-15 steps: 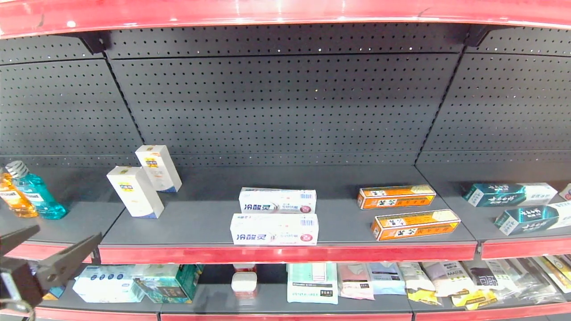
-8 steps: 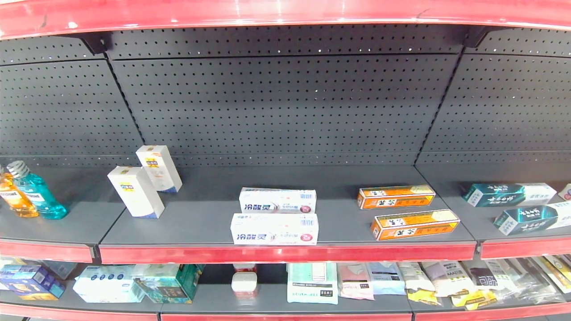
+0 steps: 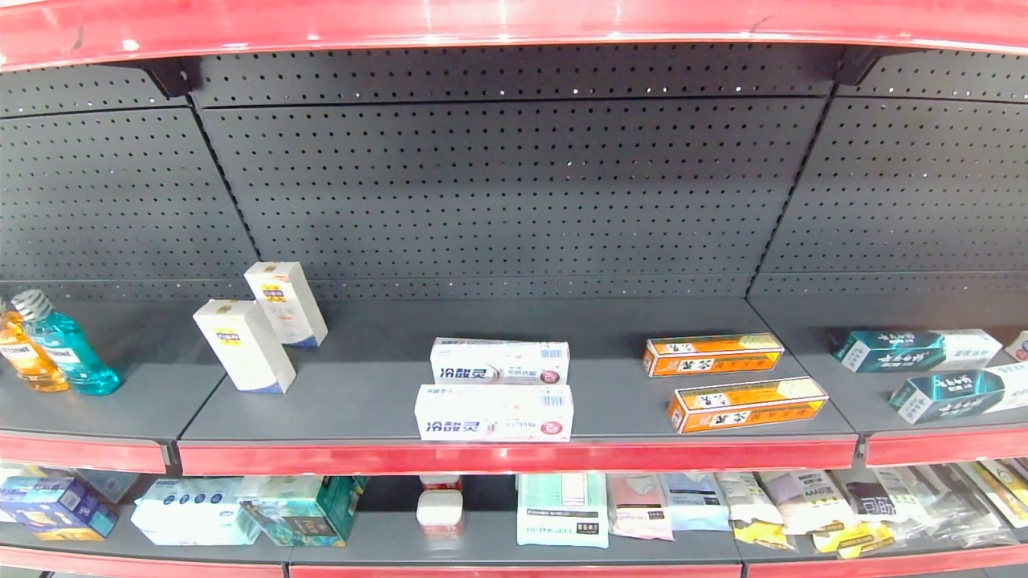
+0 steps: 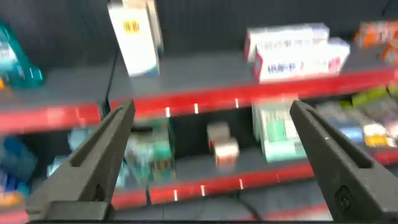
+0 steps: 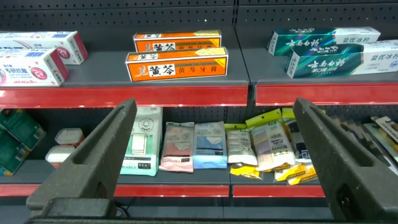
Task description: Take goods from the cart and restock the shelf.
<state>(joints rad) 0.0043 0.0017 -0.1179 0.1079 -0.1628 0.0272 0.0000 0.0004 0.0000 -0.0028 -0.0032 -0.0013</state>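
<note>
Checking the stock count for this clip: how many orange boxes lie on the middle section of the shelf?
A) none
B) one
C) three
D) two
D: the rear orange box and the front orange box lie flat, one behind the other, on the shelf, to the right of the white boxes.

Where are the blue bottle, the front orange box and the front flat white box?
blue bottle (image 3: 74,360): head view, its body.
front orange box (image 3: 747,404): head view, its long face.
front flat white box (image 3: 494,413): head view, its front face.
</note>
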